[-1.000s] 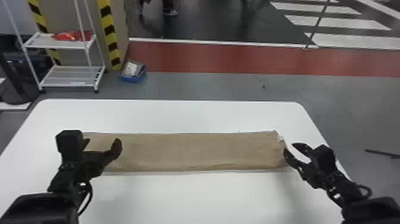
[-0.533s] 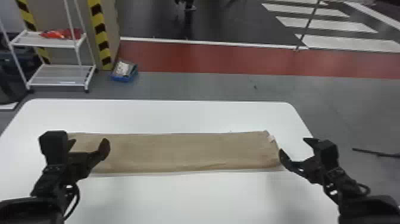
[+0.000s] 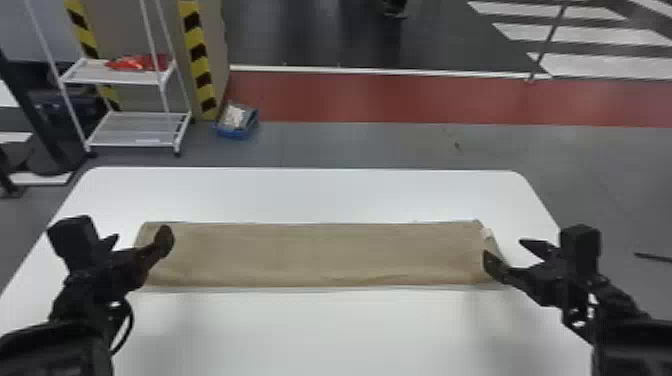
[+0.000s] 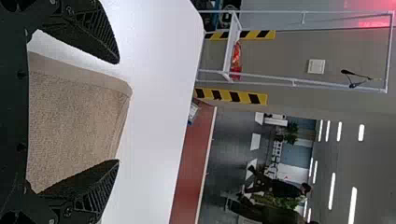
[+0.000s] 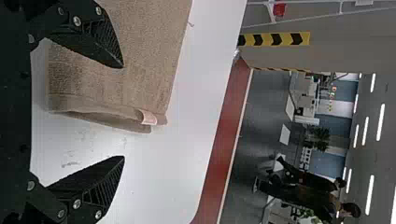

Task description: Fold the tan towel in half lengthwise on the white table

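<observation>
My left gripper (image 3: 140, 237) stood with its two flat black fingers spread around the left end of the tan, woven cloth towel (image 3: 320, 255), with nothing pinched between them. My right gripper (image 3: 505, 251) was spread open too, one finger over the towel's right end and the other beyond its edge, near a small pale fabric tag (image 5: 149, 117). The towel lay as a long, layered strip from left to right across the smooth white table (image 3: 310, 330).

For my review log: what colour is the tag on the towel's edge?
Pale pink, clearest in the right wrist view.
</observation>
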### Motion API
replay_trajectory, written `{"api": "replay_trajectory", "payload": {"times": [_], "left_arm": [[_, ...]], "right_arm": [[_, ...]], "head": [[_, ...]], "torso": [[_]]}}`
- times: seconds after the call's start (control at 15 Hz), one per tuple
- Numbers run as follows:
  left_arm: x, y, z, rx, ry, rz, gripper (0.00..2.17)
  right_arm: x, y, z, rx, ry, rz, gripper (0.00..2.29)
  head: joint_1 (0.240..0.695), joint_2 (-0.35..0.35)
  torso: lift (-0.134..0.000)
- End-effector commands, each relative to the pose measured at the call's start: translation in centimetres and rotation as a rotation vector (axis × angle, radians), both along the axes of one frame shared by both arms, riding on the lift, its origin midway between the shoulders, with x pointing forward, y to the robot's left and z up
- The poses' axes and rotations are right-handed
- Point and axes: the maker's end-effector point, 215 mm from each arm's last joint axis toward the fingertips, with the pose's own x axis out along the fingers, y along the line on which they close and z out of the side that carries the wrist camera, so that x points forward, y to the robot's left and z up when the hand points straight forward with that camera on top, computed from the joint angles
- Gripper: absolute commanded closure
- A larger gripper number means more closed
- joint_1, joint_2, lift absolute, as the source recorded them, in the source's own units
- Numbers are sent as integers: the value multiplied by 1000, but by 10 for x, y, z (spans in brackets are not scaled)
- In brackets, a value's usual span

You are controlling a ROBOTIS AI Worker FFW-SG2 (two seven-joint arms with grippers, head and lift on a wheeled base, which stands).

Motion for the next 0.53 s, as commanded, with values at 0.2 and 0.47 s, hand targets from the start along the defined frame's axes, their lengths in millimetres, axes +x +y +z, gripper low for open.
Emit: {"api": "replay_trajectory", "payload": {"times": [0.2, 0.47], "left_arm": [[29, 25, 5, 59, -25, -18, 218], [52, 25, 6, 146, -22, -81, 417]], "right_arm": [[18, 29, 1, 1, -4, 34, 218], [14, 30, 4, -8, -14, 41, 218]], "head": [[695, -9], [695, 14]], "torso": [[-57], [-57]]}}
